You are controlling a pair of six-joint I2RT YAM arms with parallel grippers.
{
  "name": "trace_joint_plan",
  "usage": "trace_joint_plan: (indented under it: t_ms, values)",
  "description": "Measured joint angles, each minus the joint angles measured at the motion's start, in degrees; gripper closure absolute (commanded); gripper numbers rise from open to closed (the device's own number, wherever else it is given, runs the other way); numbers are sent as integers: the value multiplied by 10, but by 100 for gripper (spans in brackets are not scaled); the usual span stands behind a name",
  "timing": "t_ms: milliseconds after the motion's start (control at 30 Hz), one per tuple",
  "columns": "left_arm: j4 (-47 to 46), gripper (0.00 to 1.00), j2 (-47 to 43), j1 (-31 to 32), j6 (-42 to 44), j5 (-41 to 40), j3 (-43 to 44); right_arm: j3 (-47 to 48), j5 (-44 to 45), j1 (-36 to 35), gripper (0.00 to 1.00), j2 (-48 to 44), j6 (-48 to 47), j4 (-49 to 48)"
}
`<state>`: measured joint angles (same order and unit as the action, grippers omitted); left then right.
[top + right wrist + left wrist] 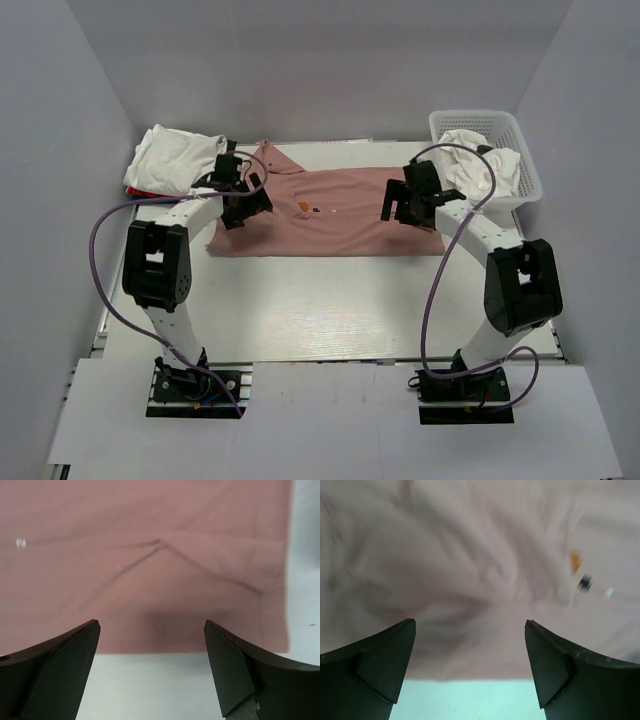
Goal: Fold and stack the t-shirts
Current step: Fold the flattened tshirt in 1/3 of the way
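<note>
A dusty pink t-shirt [330, 215] lies flat across the middle of the table, folded lengthwise, its small print [303, 207] near the centre. My left gripper [243, 205] hovers open and empty over the shirt's left end; the left wrist view shows pink cloth [470, 570] and the print [580, 572] beyond the fingers. My right gripper [402, 208] hovers open and empty over the shirt's right end; the right wrist view shows the shirt [150, 570] and its near edge between the fingers. A folded white t-shirt [175, 160] lies on a red one [140, 191] at the back left.
A white plastic basket [520, 150] at the back right holds crumpled white cloth [480, 160]. Purple cables loop from both arms. Grey walls enclose the table on three sides.
</note>
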<state>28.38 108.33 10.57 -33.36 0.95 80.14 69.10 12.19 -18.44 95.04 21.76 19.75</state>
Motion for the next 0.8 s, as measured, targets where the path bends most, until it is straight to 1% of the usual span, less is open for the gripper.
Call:
trace_joint_plan:
  t_ms: [100,233,400,633,800]
  values:
    - [-24,0,-35,6,-6,30,-87,-21,-24,-14,10,11,0,-5]
    - [-31,0,-37,5,-12,30,-135,-25,-21,-13,10,50,1,-20]
    - [-40,0,-37,3,-18,19,-137,-21,-9,-10,10,119,2,-68]
    - [-43,0,-36,3,-17,13,-138,15,68,-9,10,176,7,-163]
    - [-45,0,-35,3,-16,9,-138,49,105,-7,10,208,1,-187]
